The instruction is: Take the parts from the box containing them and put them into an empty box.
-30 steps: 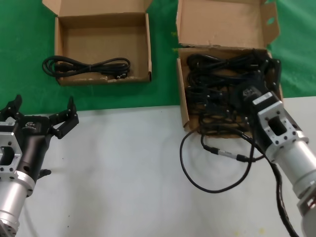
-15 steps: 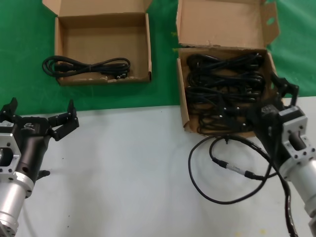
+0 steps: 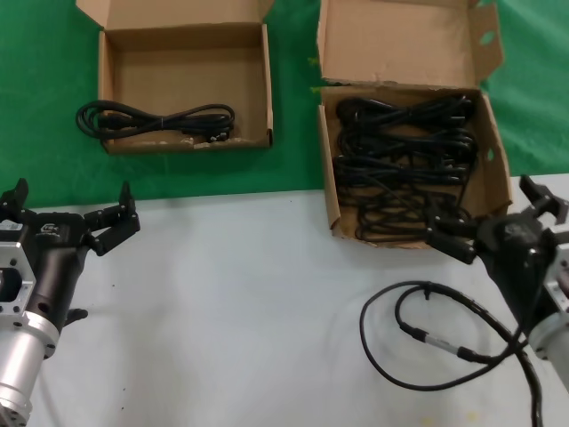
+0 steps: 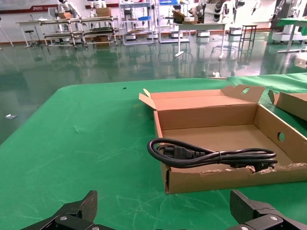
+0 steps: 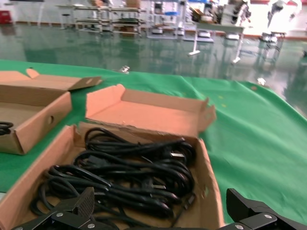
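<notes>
The box with the parts stands at the back right, its tall lid flap with oval-holed tabs raised. Several black power cables fill it. The shallow box at the back left holds one coiled black cable. My right gripper is open and empty at the full box's near right corner; the right wrist view looks over the cables. My left gripper is open and empty in front of the shallow box, seen with its cable from the left wrist.
Both boxes stand on a green cloth, the full one only partly. The near half is a white table top. A thin black cable loop with an inline connector lies on the white top beside my right arm.
My right gripper has drawn back out of the full box toward the near right, open and empty. The thin cable loop shifted right with the arm. The left arm barely moved.
</notes>
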Robot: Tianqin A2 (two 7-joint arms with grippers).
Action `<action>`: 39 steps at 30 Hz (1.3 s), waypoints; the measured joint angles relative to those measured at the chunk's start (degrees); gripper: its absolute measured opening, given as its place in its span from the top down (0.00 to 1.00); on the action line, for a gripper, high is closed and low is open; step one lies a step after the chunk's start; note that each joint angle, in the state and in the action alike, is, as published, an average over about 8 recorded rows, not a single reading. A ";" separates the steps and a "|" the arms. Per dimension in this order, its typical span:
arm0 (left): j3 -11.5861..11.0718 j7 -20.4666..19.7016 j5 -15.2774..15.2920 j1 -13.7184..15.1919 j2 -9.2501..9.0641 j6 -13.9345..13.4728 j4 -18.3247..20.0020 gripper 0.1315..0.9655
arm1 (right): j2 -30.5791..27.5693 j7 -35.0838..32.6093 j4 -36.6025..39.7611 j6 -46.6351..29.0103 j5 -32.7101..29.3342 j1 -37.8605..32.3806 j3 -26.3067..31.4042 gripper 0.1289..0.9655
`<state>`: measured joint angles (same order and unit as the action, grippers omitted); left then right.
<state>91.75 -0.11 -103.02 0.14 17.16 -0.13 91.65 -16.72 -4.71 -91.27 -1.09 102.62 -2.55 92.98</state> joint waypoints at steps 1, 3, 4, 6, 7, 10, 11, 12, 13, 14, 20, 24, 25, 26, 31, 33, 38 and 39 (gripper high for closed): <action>-0.01 0.01 -0.02 -0.02 0.00 0.02 0.00 0.00 | -0.06 0.64 -0.05 0.15 0.07 0.34 -0.18 0.00; -0.03 0.04 -0.04 -0.05 0.01 0.05 0.01 0.00 | -0.17 1.67 -0.14 0.39 0.18 0.90 -0.46 0.00; -0.03 0.05 -0.05 -0.06 0.01 0.06 0.01 0.00 | -0.21 2.08 -0.18 0.48 0.23 1.12 -0.58 0.00; -0.04 0.06 -0.06 -0.08 0.02 0.07 0.02 0.00 | -0.26 2.67 -0.23 0.62 0.29 1.44 -0.74 0.00; -0.05 0.07 -0.07 -0.08 0.02 0.08 0.02 0.00 | -0.28 2.85 -0.25 0.66 0.31 1.53 -0.79 0.00; -0.05 0.07 -0.07 -0.09 0.02 0.08 0.02 0.00 | -0.30 3.00 -0.26 0.69 0.32 1.62 -0.83 0.00; -0.05 0.07 -0.07 -0.09 0.02 0.09 0.02 0.00 | -0.30 3.01 -0.26 0.70 0.33 1.63 -0.84 0.00; -0.05 0.07 -0.07 -0.09 0.02 0.09 0.02 0.00 | -0.30 3.02 -0.26 0.70 0.33 1.63 -0.84 0.00; -0.05 0.07 -0.07 -0.09 0.02 0.09 0.02 0.00 | -0.30 3.02 -0.26 0.70 0.33 1.63 -0.84 0.00; -0.05 0.07 -0.07 -0.09 0.02 0.09 0.02 0.00 | -0.30 3.02 -0.26 0.70 0.33 1.63 -0.84 0.00; -0.05 0.07 -0.07 -0.09 0.02 0.09 0.02 0.00 | -0.30 3.02 -0.26 0.70 0.33 1.63 -0.84 0.00; -0.05 0.07 -0.07 -0.09 0.02 0.09 0.02 0.00 | -0.30 3.02 -0.26 0.70 0.33 1.63 -0.84 0.00; -0.05 0.07 -0.07 -0.09 0.02 0.09 0.02 0.00 | -0.30 3.02 -0.26 0.70 0.33 1.63 -0.84 0.00; -0.05 0.07 -0.07 -0.09 0.02 0.09 0.02 0.00 | -0.30 3.02 -0.26 0.70 0.33 1.63 -0.84 0.00; -0.05 0.07 -0.07 -0.09 0.02 0.09 0.02 0.00 | -0.30 3.02 -0.26 0.70 0.33 1.63 -0.84 0.00; -0.05 0.07 -0.07 -0.09 0.02 0.09 0.02 0.00 | -0.30 3.02 -0.26 0.70 0.33 1.63 -0.84 0.00; -0.05 0.07 -0.07 -0.09 0.02 0.09 0.02 0.00 | -0.30 3.02 -0.26 0.70 0.33 1.63 -0.84 0.00; -0.05 0.07 -0.07 -0.09 0.02 0.09 0.02 0.00 | -0.30 3.02 -0.26 0.70 0.33 1.63 -0.84 0.00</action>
<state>91.70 -0.04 -103.09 0.05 17.18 -0.05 91.66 -17.02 -1.68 -91.53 -0.39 102.95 -0.91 92.14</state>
